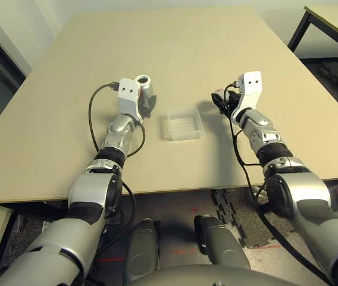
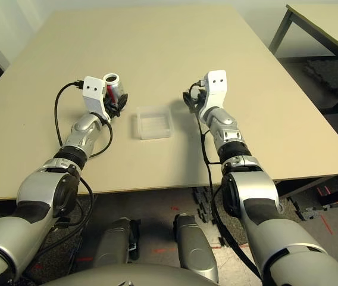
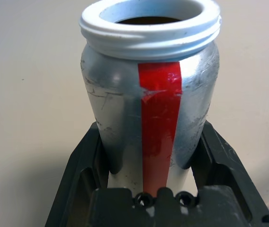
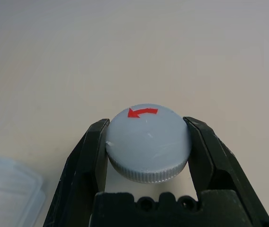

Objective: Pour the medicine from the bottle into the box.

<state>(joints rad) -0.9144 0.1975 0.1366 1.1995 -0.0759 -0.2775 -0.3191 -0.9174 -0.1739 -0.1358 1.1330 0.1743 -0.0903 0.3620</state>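
The bottle (image 3: pixel 153 109) is silver-grey with a red stripe down its side and a white threaded mouth with no cap on it. It stands upright just above the table, and my left gripper (image 1: pixel 147 100) is shut on its lower body. The medicine is hidden in the bottle's dark inside. My right gripper (image 4: pixel 146 125) is shut on the round grey cap (image 4: pixel 148 142), which has a red arrow on top, and holds it a little above the table. The clear box (image 1: pixel 183 137) lies on the table between the two grippers, with nothing visible in it.
The tan table (image 1: pixel 175 47) stretches far beyond the grippers, and its front edge runs close under my forearms. A second table (image 1: pixel 335 24) stands at the back right. Black cables loop beside both wrists.
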